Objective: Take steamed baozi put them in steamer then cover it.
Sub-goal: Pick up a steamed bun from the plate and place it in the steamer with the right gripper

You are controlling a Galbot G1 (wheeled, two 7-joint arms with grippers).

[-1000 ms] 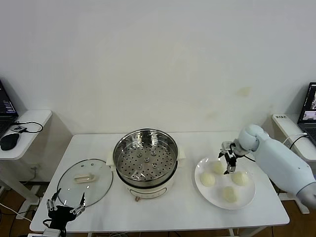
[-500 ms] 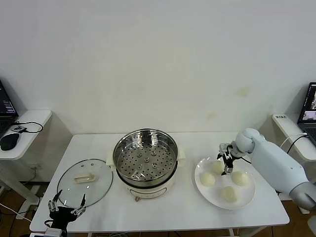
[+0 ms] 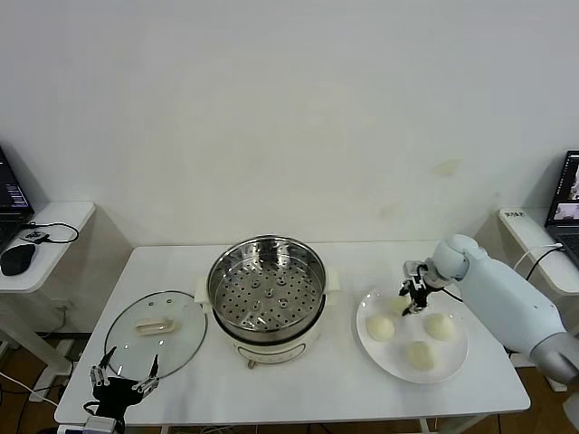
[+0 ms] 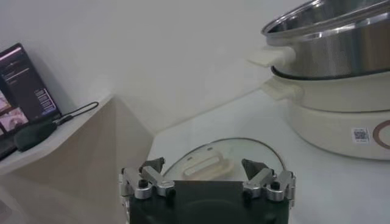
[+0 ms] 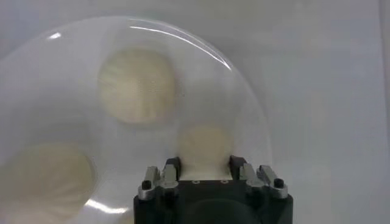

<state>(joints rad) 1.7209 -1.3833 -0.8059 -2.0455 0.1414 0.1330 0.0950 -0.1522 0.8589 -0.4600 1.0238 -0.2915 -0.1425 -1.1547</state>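
Three cream-white baozi (image 3: pixel 380 329) lie on the white plate (image 3: pixel 461 353) at the right of the table. My right gripper (image 3: pixel 413 297) hangs over the plate's far side, shut on the fourth baozi (image 5: pixel 204 145), which sits between its fingers (image 5: pixel 170 167). The steel steamer (image 3: pixel 267 285) on its cream pot base stands at mid-table with nothing in it. The glass cover (image 3: pixel 156 330) lies flat to its left. My left gripper (image 3: pixel 122 375) is open and empty at the table's front left edge, just before the cover (image 4: pixel 256 152).
Two more baozi (image 5: pixel 137 85) show on the plate (image 5: pixel 201 79) beyond the held one. The steamer's side (image 4: pixel 329 30) rises beyond the cover. Side tables with a mouse (image 3: pixel 16 258) and laptops flank the table.
My right gripper has shifted slightly left over the far baozi and closed around it, sinking a little. The left arm has barely moved.
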